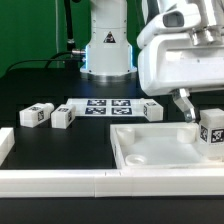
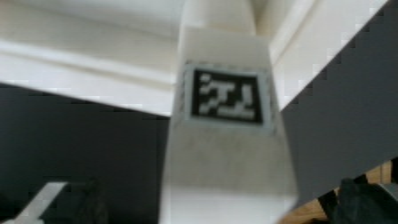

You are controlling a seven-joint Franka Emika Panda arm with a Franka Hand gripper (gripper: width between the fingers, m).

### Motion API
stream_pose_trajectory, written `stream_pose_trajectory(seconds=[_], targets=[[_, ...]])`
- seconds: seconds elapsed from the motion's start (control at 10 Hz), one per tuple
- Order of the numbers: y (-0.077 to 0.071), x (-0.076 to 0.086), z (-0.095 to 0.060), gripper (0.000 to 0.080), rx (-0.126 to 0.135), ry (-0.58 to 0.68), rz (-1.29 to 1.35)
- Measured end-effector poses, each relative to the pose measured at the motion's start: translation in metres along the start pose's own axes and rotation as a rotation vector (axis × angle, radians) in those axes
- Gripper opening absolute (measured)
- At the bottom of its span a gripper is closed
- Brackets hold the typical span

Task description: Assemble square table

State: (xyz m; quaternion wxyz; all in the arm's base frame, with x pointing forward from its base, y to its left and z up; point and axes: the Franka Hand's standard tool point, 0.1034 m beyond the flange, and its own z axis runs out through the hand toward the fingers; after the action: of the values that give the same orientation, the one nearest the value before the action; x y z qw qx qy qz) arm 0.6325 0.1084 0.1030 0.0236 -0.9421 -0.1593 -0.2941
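Gripper open around a leg post at the panel corner.
I see both fingers spread wide with a gap on each side, gripping nothing. The post stands upright at the square panel's corner on the exterior view's right. Three loose leg posts sit near the marker board.

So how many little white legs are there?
4: two legs on the table at the exterior view's left, one by the marker board, one upright at a corner of the panel. Others may be hidden.
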Motion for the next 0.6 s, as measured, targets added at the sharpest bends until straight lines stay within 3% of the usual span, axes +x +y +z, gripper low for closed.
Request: stream_pose_trajectory(seconds=[0.2,0.6], targets=[[0.0031,0.0101,-0.0089,0.0649,0.003,-0.01,-0.005],[-0.0018,0.0063,-0.0057,0.0649,0.023,-0.055,-0.003]])
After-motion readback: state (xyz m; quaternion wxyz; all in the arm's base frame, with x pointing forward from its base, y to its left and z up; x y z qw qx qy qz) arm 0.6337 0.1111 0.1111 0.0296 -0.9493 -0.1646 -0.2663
